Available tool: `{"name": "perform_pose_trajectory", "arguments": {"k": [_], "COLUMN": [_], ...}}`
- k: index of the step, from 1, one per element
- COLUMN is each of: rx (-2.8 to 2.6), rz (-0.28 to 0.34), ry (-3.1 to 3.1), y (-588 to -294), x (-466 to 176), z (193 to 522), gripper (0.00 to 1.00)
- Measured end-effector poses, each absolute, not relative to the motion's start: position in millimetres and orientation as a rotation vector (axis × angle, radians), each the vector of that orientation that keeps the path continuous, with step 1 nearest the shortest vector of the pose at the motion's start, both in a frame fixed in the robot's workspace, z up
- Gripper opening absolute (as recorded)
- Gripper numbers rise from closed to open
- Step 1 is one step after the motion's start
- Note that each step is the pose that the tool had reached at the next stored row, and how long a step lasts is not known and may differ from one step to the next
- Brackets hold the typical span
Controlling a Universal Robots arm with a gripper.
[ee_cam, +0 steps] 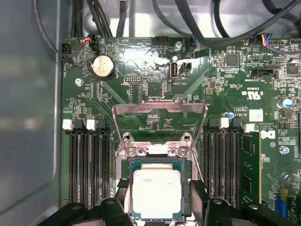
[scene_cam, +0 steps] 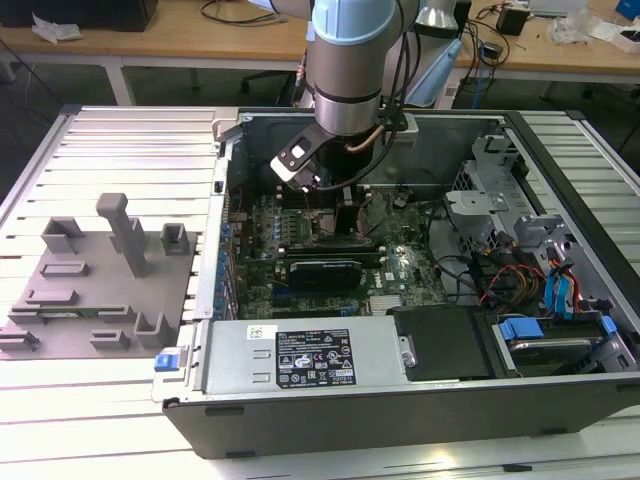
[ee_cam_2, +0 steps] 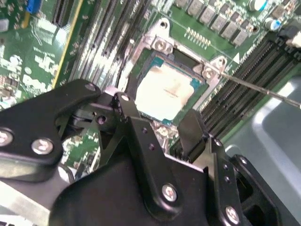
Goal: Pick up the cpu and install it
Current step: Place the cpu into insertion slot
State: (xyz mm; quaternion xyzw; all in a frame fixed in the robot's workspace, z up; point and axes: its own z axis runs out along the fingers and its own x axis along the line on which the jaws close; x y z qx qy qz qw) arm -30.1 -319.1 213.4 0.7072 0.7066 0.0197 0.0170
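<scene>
The claw [ee_cam: 160, 188] is down inside the open computer case [scene_cam: 330, 425], its black fingers [ee_cam_2: 129, 113] spread just wider than the cpu [ee_cam: 155, 200] and standing either side of it. The cpu lies flat in the socket [ee_cam_2: 155, 61], silver top up. There is a sliver of gap on one side, but I can't tell whether the other pad touches the chip's edge, so I'd call the claw open around it rather than gripping.

That doubt is the main risk. If a pad drags on the edge as the arm [scene_cam: 345, 70] moves, the chip could tip or slide out of its seat, and the pins beneath would suffer. A chip seated slightly askew would do the same harm under pressure.

Just beyond, the load plate [ee_cam: 160, 113] stands flipped open and the thin lever [ee_cam_2: 263, 89] sticks out, so a sideways sweep could snag either. The memory slots [ee_cam: 89, 165] crowd both sides. Well off on the bench [scene_cam: 130, 150] sits the grey fixture plate [scene_cam: 90, 290].
</scene>
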Motion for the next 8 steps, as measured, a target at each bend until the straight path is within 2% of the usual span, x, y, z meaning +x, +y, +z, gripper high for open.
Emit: {"name": "perform_pose_trajectory", "arguments": {"k": [6,8], "rx": [2.198,2.198], "rz": [0.061,0.061], "ry": [2.196,2.196], "y": [-319.1,-319.1], "x": [-30.2,-30.3], "z": [213.5,213.5], "gripper": [0.6,0.47]}}
